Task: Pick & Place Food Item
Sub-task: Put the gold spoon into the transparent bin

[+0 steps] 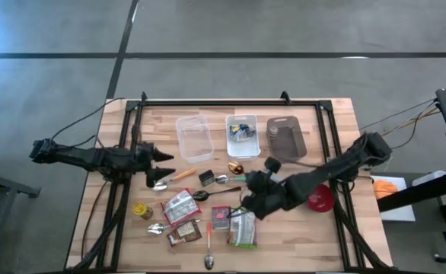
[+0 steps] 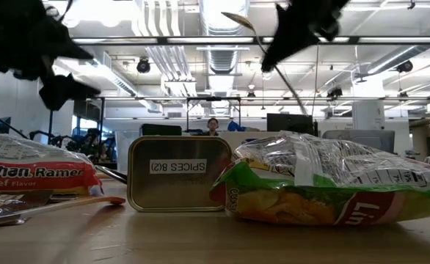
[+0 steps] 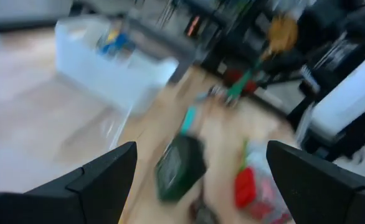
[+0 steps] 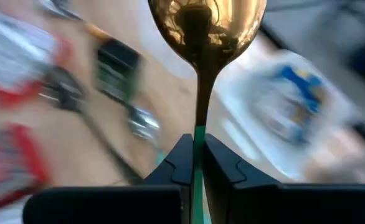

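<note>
I have the right gripper (image 4: 196,163) clamped on the green handle of a gold spoon (image 4: 204,28), raised above the table's (image 1: 329,232) middle near the snack packets (image 1: 243,228); the left gripper (image 1: 164,166) hovers wide open at the left, holding nothing

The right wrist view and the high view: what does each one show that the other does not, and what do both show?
Only the right wrist view shows the right hand shut on the green handle of the gold metal spoon. Only the high view shows the open left hand, the empty clear plastic box and the red round bowl. Both show the spoon and the small black tin.
</note>
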`<state>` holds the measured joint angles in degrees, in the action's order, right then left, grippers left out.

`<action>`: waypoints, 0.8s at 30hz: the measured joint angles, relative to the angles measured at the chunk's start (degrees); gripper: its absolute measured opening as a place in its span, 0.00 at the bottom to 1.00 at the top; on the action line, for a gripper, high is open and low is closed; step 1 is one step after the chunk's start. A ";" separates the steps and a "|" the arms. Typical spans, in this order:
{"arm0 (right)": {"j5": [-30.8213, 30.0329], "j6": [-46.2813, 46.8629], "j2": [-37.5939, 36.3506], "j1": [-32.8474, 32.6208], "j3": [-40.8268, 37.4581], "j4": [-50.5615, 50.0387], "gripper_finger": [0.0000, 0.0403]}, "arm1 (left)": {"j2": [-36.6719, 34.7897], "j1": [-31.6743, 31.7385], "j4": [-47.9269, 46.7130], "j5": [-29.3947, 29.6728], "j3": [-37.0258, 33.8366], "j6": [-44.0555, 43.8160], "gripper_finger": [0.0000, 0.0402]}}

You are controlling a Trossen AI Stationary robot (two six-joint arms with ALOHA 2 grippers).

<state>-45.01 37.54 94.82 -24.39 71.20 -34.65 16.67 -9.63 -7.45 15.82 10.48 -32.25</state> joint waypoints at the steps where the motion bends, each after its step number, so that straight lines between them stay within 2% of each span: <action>1: 3.29 -4.28 -1.26 1.13 -1.36 6.36 0.02 | 0.11 0.02 2.34 0.45 0.00 0.79 0.90; 5: 20.47 -18.85 -5.46 6.50 -7.36 33.31 0.02 | 1.08 0.01 12.66 1.35 -0.06 6.31 0.90; 7: 25.26 -21.14 -6.74 9.17 -9.51 41.50 0.02 | 2.20 0.02 18.17 1.35 -0.39 7.63 0.90; 15: 32.10 -21.44 -5.80 15.77 -13.32 48.32 0.02 | 9.96 0.01 32.96 1.35 -0.28 10.52 0.90; 19: 34.39 -21.20 -2.85 17.55 -12.68 50.48 0.02 | 17.47 0.02 36.65 1.45 1.33 11.53 0.90; 24: 35.05 -20.20 1.58 18.55 -7.75 52.22 0.02 | 29.74 0.02 37.09 1.79 8.57 15.53 0.90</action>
<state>-9.96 17.34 96.39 -5.84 63.46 17.58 46.41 -9.61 29.63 17.61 19.05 -16.72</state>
